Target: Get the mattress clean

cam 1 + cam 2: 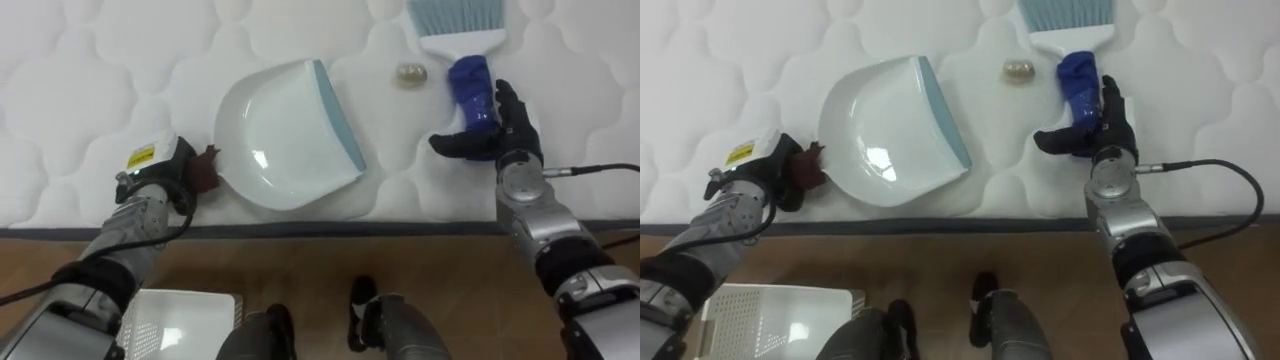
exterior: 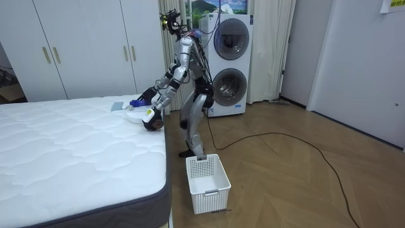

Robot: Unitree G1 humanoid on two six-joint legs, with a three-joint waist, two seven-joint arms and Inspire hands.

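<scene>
**Robot at the bedside with dustpan in hand**

The white quilted bed (image 1: 80, 90) filled the upper part of the eye views. In the room view the robot stood at the bed's side and bent forward over it, both arms reaching onto the mattress. A white slatted basket (image 2: 205, 177) sat on the wooden floor just beside its feet.

A white dustpan (image 1: 285, 135) with a grey-blue lip lay flat on the mattress near the edge. The left hand (image 1: 165, 170) was at its rear rim, fingers curled tight there.

The brush (image 1: 468, 80) lay to the right, pale bristles pointing away. The right hand (image 1: 505, 135) had its blue handle between open thumb and fingers.

A small beige scrap (image 1: 409, 75) rested between the dustpan's lip and the brush, touching neither.
</scene>
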